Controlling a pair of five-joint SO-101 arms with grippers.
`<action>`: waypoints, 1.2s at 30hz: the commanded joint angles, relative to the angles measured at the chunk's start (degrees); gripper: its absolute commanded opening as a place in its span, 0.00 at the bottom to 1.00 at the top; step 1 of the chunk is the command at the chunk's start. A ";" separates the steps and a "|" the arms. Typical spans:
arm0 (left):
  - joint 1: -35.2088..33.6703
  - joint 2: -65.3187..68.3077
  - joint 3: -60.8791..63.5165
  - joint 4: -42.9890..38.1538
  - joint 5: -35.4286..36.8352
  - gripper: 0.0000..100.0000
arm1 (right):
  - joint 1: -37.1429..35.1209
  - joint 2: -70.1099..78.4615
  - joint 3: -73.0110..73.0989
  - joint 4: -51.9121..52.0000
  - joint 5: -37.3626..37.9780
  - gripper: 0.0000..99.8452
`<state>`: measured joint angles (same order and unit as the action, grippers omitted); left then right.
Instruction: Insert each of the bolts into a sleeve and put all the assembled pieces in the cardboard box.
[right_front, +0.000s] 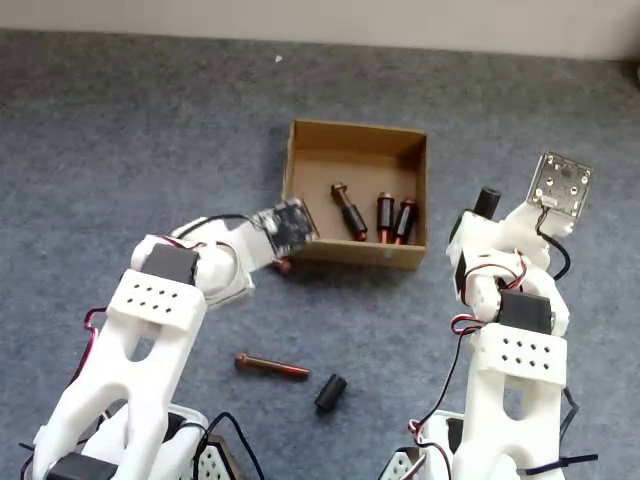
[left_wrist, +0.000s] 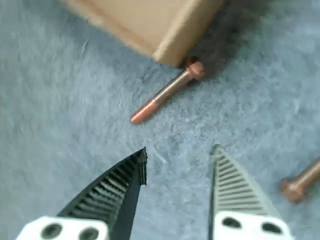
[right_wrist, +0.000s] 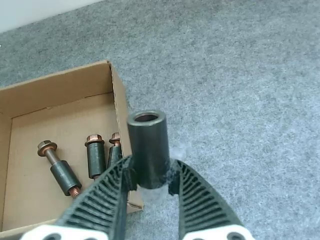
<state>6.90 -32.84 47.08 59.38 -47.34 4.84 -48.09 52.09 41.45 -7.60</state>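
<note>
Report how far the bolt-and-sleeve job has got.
Done: three assembled pieces lie in the cardboard box. In hand: the right gripper holds a sleeve; the left gripper, open, is near a bolt beside the box's corner. Left: that pair, plus a second bolt and loose sleeve on the carpet.

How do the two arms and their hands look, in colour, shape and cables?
The left arm and the right arm are white plastic shells with black motors, rows of small round holes, and thin red, black and white cables. The left hand and the right hand have black, ribbed, triangular fingers on white bases.
</note>
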 joint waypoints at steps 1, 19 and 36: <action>1.98 -0.66 -1.01 -1.41 -10.81 0.19 | 0.31 -1.45 -2.51 -1.98 0.18 0.00; 3.91 35.12 -23.52 -1.32 -17.14 0.27 | 0.31 -1.45 -2.51 -1.98 2.73 0.00; 7.08 52.62 -34.07 -3.25 -18.29 0.21 | 0.31 -1.36 -0.40 -6.64 2.81 0.00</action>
<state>12.09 17.71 14.99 58.68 -64.84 4.84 -48.09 52.18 38.11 -5.58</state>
